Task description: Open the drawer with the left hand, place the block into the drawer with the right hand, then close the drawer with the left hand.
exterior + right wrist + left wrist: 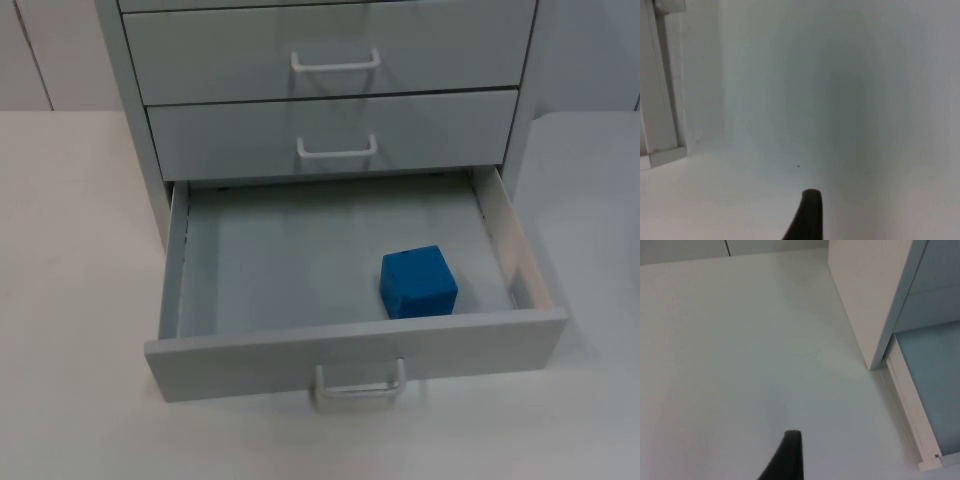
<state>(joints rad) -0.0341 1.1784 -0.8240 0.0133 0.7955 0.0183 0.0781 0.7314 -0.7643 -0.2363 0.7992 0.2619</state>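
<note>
Drawer (pixel 300 260) stands pulled out, and you've got the blue block (pixel 418 283) inside, near its front wall. Both grippers hang beside the cabinet (pixel 865 295); jaw state can't be told.

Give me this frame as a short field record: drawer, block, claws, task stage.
bottom drawer: pulled open, handle facing front
blue block: inside the bottom drawer, on its floor, near the front right
upper drawers: closed
left claw: over the white table, beside the cabinet's side
right claw: over the table
task stage: block placed; drawer not yet closed
</note>
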